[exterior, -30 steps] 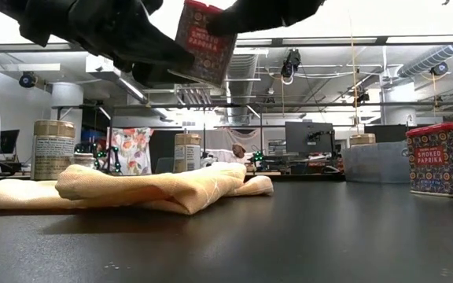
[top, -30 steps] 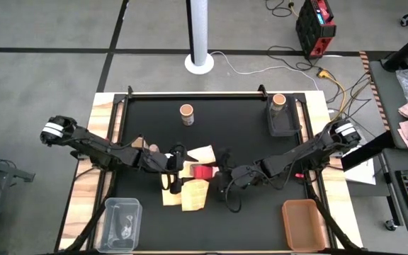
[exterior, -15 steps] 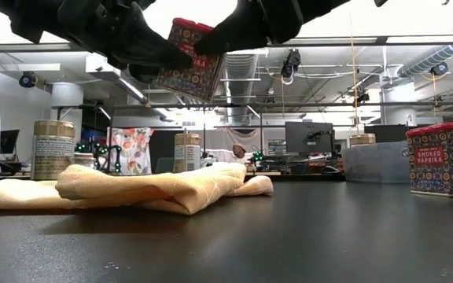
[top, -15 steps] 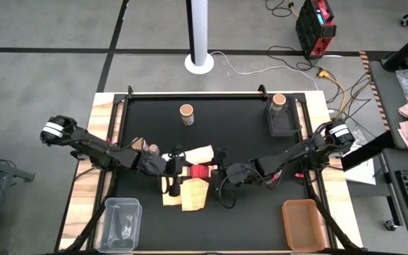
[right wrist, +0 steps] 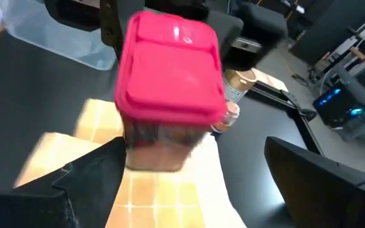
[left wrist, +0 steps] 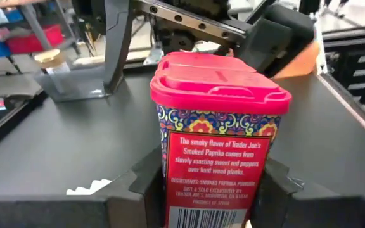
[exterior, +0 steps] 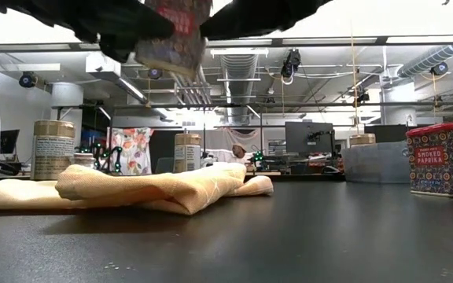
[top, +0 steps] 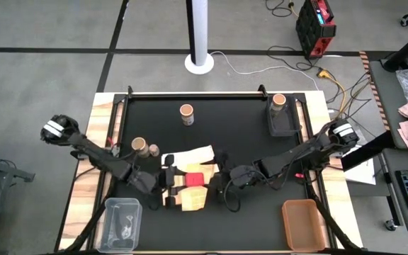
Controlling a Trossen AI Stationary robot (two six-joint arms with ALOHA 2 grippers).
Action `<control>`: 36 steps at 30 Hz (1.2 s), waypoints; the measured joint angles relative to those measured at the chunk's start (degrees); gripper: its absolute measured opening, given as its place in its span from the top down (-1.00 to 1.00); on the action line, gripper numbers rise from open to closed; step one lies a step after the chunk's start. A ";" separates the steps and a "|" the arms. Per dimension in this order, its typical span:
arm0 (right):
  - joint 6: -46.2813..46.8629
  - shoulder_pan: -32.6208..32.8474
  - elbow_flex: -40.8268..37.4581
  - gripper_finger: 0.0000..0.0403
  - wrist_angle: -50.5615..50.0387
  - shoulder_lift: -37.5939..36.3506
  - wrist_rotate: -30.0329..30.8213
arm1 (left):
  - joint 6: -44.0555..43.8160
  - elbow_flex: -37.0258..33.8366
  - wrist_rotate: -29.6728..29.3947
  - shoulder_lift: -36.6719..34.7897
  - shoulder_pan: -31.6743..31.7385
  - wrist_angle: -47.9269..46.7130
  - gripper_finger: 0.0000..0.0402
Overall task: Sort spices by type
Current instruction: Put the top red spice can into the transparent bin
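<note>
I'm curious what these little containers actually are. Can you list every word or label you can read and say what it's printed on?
"SMOKED PAPRIKA": red tin standing on the table.
"The smoky flavor of Trader Joe's Smoked Paprika comes from slowly roasting sweet red peppers over hard wood planks.": red tin held in the left gripper.
Smaller print below that: too small to read.
Labels on the round jars: too small to read.

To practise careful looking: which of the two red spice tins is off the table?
The red tin held up by the left gripper, over the yellow cloth. The other red tin stands on the table.
</note>
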 joint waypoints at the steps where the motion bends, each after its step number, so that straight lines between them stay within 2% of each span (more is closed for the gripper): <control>1: 0.54 0.17 0.00 -0.80 -0.68 -0.57 -0.06 | 0.26 0.00 -0.61 -0.02 -0.88 0.82 0.29; 6: 3.41 1.12 -0.42 -0.80 -2.58 -1.88 0.40 | 0.90 0.02 -3.99 -0.02 -5.04 2.78 0.29; 9: 6.34 1.46 -1.41 -0.80 -1.04 -1.70 -4.21 | 1.06 0.02 -5.68 -0.03 -7.23 3.88 0.29; 11: 8.03 1.46 -2.88 -0.80 4.07 -1.02 -8.37 | 1.36 0.02 -5.95 -0.04 -8.76 4.33 0.29; 13: 9.06 1.47 -4.69 -0.80 10.35 0.34 -10.00 | 2.10 -0.21 -7.31 -0.04 -10.37 5.25 0.29; 16: 9.95 1.59 -6.22 -0.80 19.41 3.11 -10.24 | 3.36 -0.33 -11.46 -0.04 -11.95 5.82 0.29; 22: 9.46 1.56 -4.98 -0.80 31.09 9.62 -10.63 | 7.62 -0.35 -11.88 0.12 -12.53 9.35 0.29; 32: 8.12 1.55 3.85 -0.78 30.93 16.62 -11.87 | 10.02 -0.35 -11.83 2.16 -12.63 12.87 0.29; 36: 7.83 1.55 5.77 -0.59 29.92 17.53 -11.51 | 10.20 -0.35 -11.81 2.36 -13.15 12.85 0.25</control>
